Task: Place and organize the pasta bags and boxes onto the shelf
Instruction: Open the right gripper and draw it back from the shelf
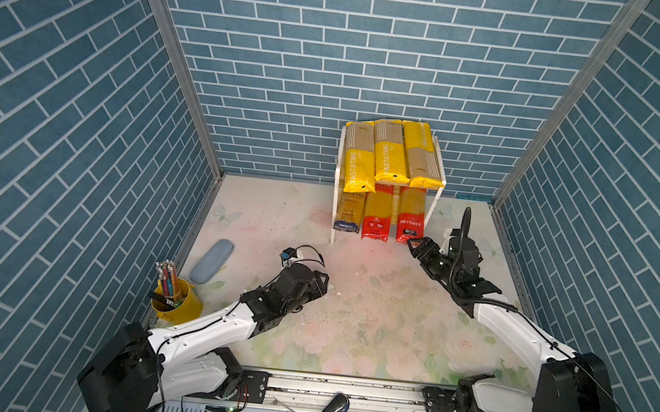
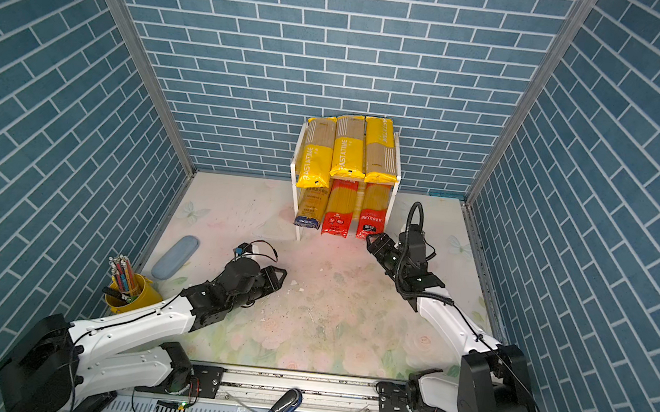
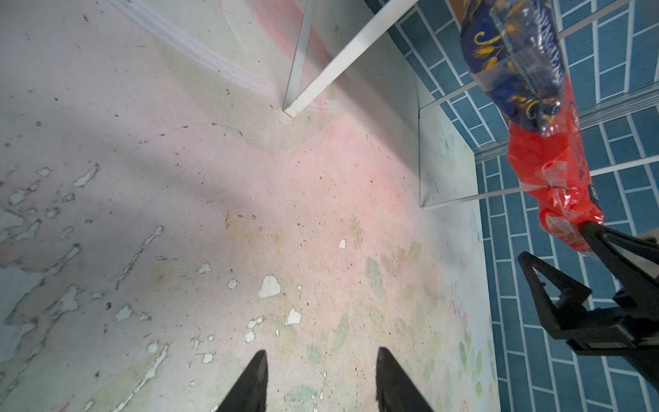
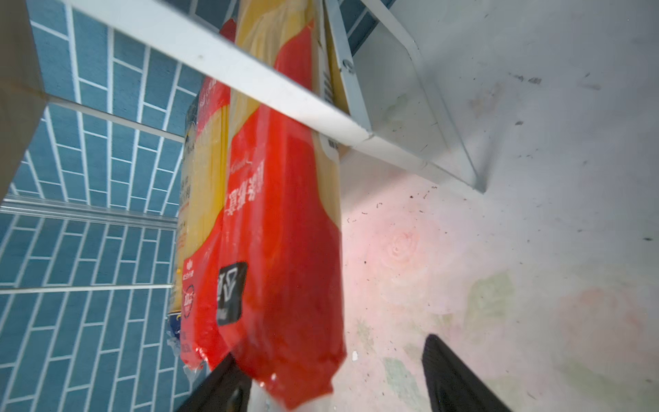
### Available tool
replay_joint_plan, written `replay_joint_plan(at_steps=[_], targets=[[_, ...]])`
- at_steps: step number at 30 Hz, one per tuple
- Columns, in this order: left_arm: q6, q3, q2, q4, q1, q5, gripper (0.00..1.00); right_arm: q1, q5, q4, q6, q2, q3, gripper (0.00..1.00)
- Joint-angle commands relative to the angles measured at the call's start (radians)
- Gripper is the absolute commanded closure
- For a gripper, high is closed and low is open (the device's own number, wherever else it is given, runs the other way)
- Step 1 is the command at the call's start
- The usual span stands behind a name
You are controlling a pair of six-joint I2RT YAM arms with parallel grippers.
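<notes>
A: Where did the red-ended pack [image 1: 410, 221] lie?
B: On the shelf [image 1: 433, 209], lower board, its end just at my right gripper [image 1: 415, 243] (jaws apart, not clamped).
A: Shelf load?
B: Three yellow packs [image 1: 392, 155] above; blue-ended pack [image 1: 348, 215] and second red pack [image 1: 377, 220] below.
A: Left gripper [image 1: 322, 285]?
B: Fingers spread, arm stretched low over the table [image 1: 349, 322].

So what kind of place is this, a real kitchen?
Probably not: it looks like a robot practice booth. The blue brick walls are flat panels around a flowery table, the left arm and right arm sit on a rail, and a small shelf holds pasta packs.
</notes>
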Motion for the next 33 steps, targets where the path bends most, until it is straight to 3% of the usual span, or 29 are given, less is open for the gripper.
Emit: replay_joint_plan(at_steps=[1, 8, 18, 23, 33], targets=[[0.015, -0.002, -0.007, -0.005, -0.003, -0.003, 0.5, 0.019, 0.025, 0.305, 0.147, 0.04, -0.028, 0.25], [0.01, -0.016, -0.02, -0.007, -0.004, -0.007, 0.5, 0.059, 0.084, 0.442, 0.186, 0.117, -0.05, 0.3], [0.01, -0.019, -0.03, -0.013, -0.003, -0.009, 0.5, 0.071, 0.095, 0.513, 0.198, 0.164, -0.04, 0.52], [0.013, -0.024, -0.044, -0.026, -0.003, -0.013, 0.5, 0.059, -0.01, 0.513, 0.164, 0.189, -0.032, 0.67], [0.024, -0.026, -0.05, -0.031, -0.003, -0.02, 0.5, -0.002, -0.247, 0.528, 0.133, 0.235, -0.004, 0.87]])
